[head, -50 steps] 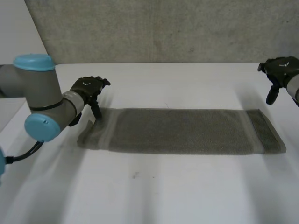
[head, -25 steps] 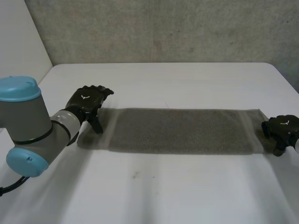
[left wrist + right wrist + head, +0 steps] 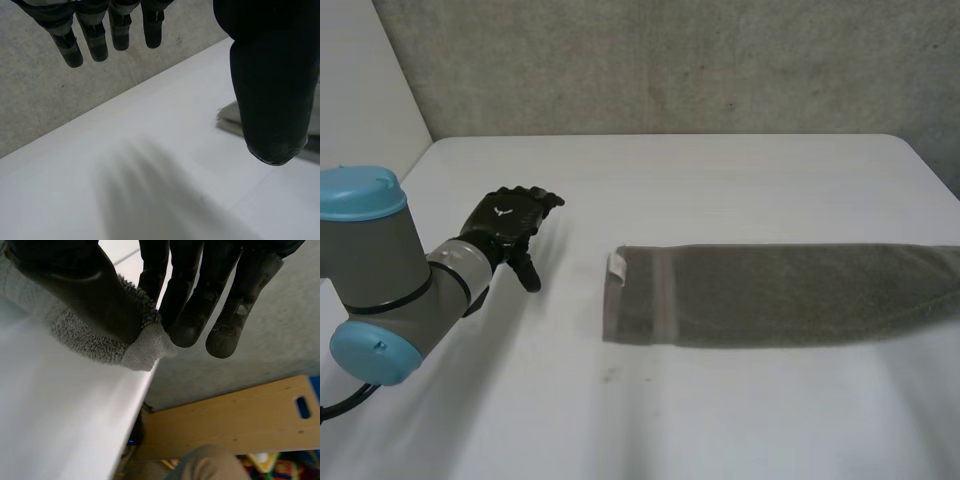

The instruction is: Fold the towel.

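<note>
Here, in the head view, a grey towel [image 3: 770, 295] lies flat on the white bench [image 3: 720, 170], running off to the right; the left hand [image 3: 510, 222] hovers over bare bench, well apart from it. Left wrist view: its fingers [image 3: 95, 37] hang straight, empty. Right wrist view: the right hand [image 3: 75, 290] pinches a towel corner between thumb and fingers at the bench edge, likely to lift it for folding.

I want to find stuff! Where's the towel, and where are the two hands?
towel [image 3: 780, 295], head view, its middle.
left hand [image 3: 510, 216], head view, its back.
right hand [image 3: 85, 295], right wrist view, thumb pinching the towel's corner.
</note>
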You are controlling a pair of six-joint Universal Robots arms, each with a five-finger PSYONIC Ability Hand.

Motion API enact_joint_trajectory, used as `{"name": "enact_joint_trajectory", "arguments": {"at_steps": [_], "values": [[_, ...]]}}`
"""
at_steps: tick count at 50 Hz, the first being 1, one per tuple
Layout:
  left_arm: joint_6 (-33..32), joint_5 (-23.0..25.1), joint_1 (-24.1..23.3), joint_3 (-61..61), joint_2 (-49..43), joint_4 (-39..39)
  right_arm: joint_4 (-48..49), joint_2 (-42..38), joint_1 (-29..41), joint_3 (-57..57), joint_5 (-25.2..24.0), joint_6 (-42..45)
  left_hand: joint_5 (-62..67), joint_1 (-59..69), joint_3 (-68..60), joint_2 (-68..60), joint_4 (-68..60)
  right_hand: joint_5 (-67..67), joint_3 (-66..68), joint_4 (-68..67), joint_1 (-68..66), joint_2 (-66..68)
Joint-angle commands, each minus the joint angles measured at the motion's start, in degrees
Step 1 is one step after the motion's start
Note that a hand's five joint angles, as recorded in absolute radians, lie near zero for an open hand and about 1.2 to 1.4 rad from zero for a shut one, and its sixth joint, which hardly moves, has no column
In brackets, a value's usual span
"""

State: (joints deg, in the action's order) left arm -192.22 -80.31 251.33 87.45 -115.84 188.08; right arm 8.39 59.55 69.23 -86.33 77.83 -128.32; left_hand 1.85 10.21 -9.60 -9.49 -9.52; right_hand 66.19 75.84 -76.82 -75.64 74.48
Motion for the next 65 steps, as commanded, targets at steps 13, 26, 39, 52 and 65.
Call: {"name": "enact_joint_trajectory", "arguments": {"at_steps": [13,26,39,52,65], "values": [[0.2,-0.1,0.0,1.4,0.4,0.0,7.5,3.2,50.2,3.4,0.3,-10.3,-1.9,-0.2,-0.4,-0.5,-0.5,3.8,4.2,-3.2,-4.4,5.5],[0.2,0.0,0.2,2.0,0.4,0.0,6.7,-9.5,66.7,6.4,0.8,-8.8,-1.9,-0.2,-0.4,-0.5,-0.5,3.8,4.2,-3.2,-4.4,5.5],[0.0,0.1,0.0,2.2,0.4,0.1,4.0,1.6,60.1,1.9,5.0,-18.4,-1.9,-0.2,-0.4,-0.5,-0.5,-66.2,-65.8,66.8,65.6,-64.5],[0.0,0.1,-0.1,2.4,0.9,0.1,0.9,10.2,43.4,-12.0,3.6,-28.2,-1.9,-0.2,-0.4,-0.5,-0.5,-66.2,-65.8,66.8,65.6,-64.5],[0.1,0.0,-0.8,2.6,0.9,0.2,4.9,5.4,33.0,-16.9,2.3,-16.4,-1.9,-0.2,-0.4,-0.5,-0.5,3.7,4.0,-3.1,-4.2,5.4]]}}
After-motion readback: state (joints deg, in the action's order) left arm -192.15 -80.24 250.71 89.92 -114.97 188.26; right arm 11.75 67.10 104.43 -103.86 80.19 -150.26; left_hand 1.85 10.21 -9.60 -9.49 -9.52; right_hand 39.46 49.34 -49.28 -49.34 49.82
